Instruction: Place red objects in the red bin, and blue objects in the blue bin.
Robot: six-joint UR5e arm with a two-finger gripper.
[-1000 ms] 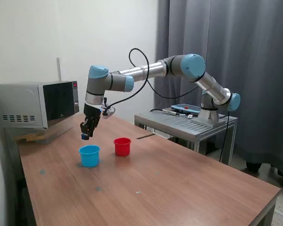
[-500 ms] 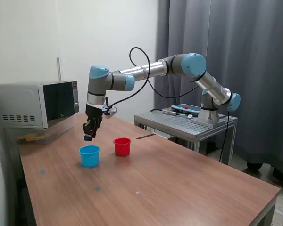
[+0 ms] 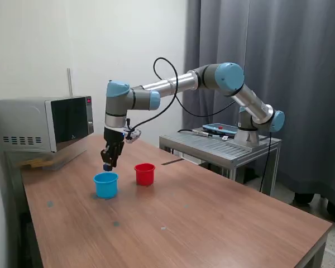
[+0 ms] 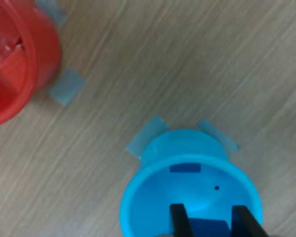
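Note:
My gripper (image 3: 107,165) hangs just above the light blue bin (image 3: 106,184), shut on a dark blue cube (image 4: 207,228) that shows between the two black fingers (image 4: 178,219) in the wrist view. The blue bin (image 4: 187,190) lies open right under it. A dark blue patch (image 4: 185,168) shows inside the bin; I cannot tell whether it is a second cube or a reflection. The red bin (image 3: 144,173) stands close by on the exterior view's right of the blue one. In the wrist view the red bin (image 4: 37,54) holds red cube shapes (image 4: 12,66).
A microwave (image 3: 44,123) stands at the table's back on the exterior view's left. A metal stand (image 3: 220,146) carrying the arm's base is beyond the wooden table (image 3: 201,218). Pale blue tape marks (image 4: 66,86) lie on the tabletop around both bins.
My gripper has moved with the blue cube towards the exterior view's right, only a little, over the blue bin. The bins have not moved.

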